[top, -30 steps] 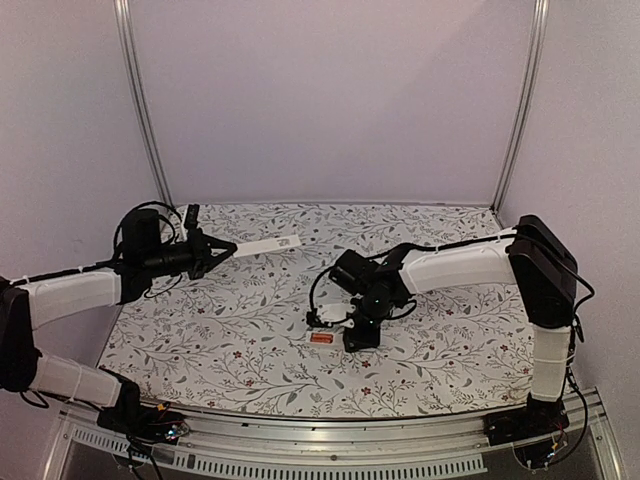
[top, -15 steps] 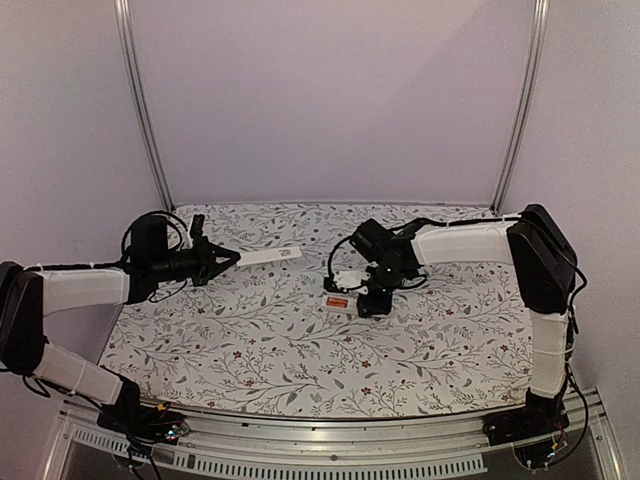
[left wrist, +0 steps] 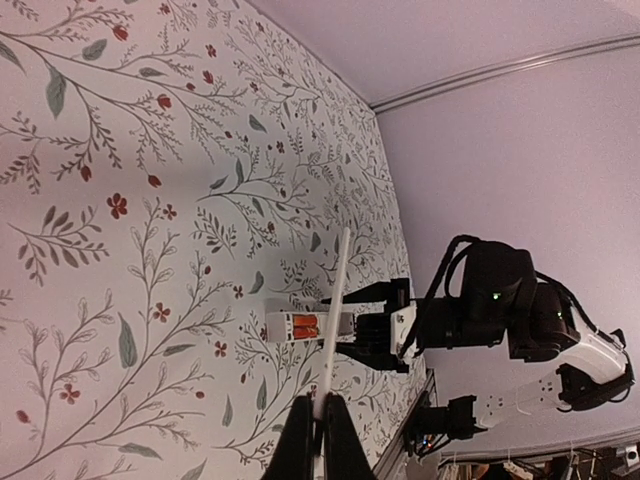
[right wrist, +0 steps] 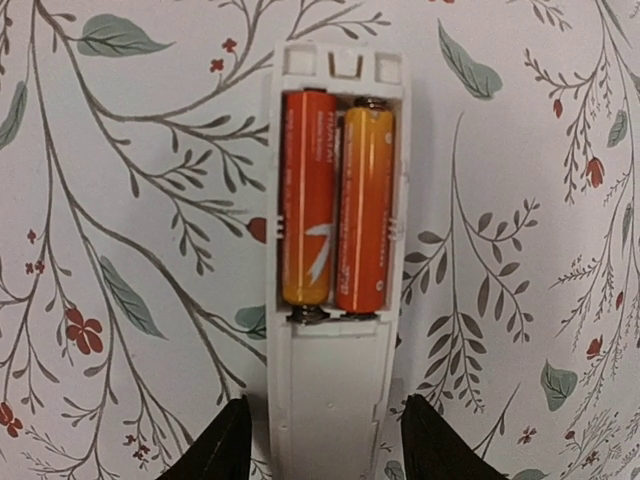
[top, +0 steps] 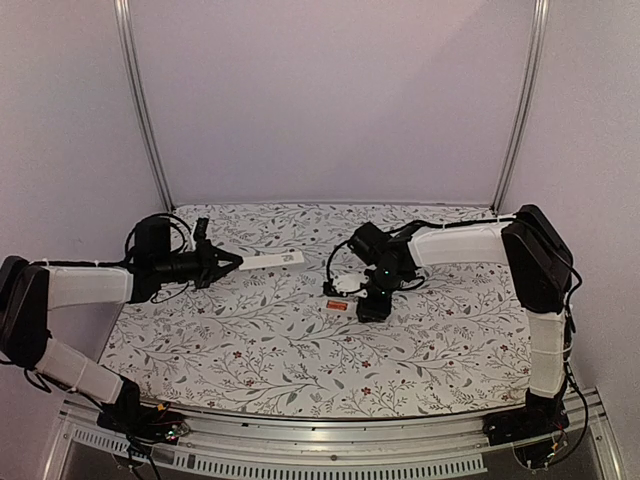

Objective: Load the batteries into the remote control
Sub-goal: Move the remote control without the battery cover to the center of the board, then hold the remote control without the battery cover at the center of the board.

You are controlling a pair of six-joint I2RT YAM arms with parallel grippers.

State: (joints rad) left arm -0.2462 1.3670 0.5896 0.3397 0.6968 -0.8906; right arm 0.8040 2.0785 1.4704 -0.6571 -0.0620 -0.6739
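Note:
The remote control (right wrist: 335, 400) lies back-up on the floral tabletop, its compartment uncovered. Two orange-red batteries (right wrist: 338, 205) sit side by side in it. My right gripper (right wrist: 325, 450) stands open astride the remote's plain end, and a gap shows between each fingertip (right wrist: 225, 445) and the casing. From above, the remote (top: 340, 303) lies just left of the right gripper (top: 366, 300). My left gripper (top: 230, 263) is shut on a thin white cover strip (top: 275, 260), held above the table and pointing right. In the left wrist view the strip (left wrist: 333, 320) runs edge-on across the remote (left wrist: 285, 326).
The floral tabletop (top: 300, 360) ends at a metal rail along the near edge. Lilac walls and two upright metal posts (top: 140, 110) close the back. The right arm's white forearm (top: 460, 245) stretches across the back right.
My right gripper carried the remote back and to the right, then opened off it. The left gripper with its white strip dipped slightly.

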